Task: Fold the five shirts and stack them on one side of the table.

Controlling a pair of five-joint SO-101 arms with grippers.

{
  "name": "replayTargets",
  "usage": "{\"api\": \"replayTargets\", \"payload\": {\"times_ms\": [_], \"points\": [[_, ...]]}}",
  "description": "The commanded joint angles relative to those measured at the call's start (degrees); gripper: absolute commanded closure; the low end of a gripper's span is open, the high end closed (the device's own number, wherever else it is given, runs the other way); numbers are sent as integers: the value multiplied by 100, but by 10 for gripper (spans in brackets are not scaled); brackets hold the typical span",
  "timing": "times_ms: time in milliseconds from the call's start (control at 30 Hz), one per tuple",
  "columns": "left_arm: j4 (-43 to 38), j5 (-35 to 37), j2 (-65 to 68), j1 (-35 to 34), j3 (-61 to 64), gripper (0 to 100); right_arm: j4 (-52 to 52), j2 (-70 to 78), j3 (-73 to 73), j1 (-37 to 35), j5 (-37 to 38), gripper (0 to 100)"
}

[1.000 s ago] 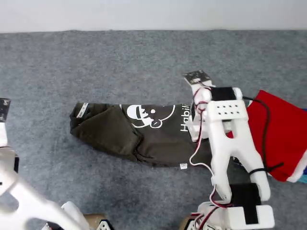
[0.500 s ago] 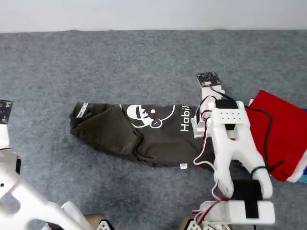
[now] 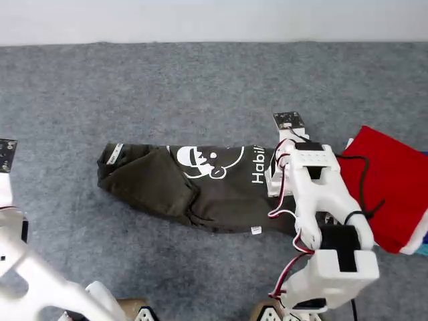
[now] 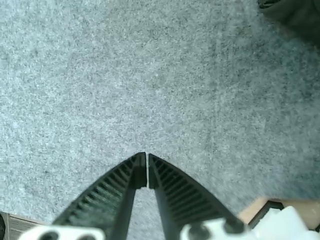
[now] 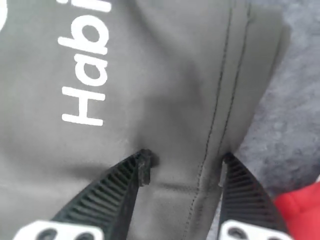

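Observation:
A dark olive shirt [image 3: 200, 184] with a white print lies partly folded across the middle of the grey table. My right arm [image 3: 314, 180] stands over its right end. In the right wrist view my right gripper [image 5: 184, 167] is open, both fingertips pressed on the shirt [image 5: 150, 75], one on each side of the stitched hem, close to the cloth's edge. My left gripper [image 4: 147, 165] is shut and holds nothing, hovering over bare grey surface. A corner of the dark shirt [image 4: 295, 12] lies far from it. A folded red shirt [image 3: 391, 187] lies at the right edge.
The left arm [image 3: 13, 254] sits at the table's front left corner. The red shirt [image 5: 300, 210] lies just beside the dark shirt's right end. Bare grey surface stretches behind the shirts and to the left.
My right arm has shifted a little to the right over the dark shirt's end and settled lower on it. The left arm and the shirts have hardly moved.

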Motion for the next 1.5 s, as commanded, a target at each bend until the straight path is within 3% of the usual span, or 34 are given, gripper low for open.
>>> {"api": "replayTargets", "payload": {"times_ms": [0,133,300,567,767,1033,1467], "points": [[-167,-53,-97,35,-57,986,127,145,-237,66,-185,764],[-237,-53,-97,44,-48,986,488,409,-457,31,-185,792],[-237,-53,-97,44,-48,986,681,593,-695,13,-167,998],[-237,-53,-97,44,-40,986,708,312,-695,13,281,989],[-325,-62,-97,44,-66,986,1393,-760,-712,-207,668,989],[-360,-53,-132,35,-48,986,1815,-2088,-721,-1191,703,989],[-255,141,-132,0,251,986,1868,-2316,-1670,-2721,510,989]]}}
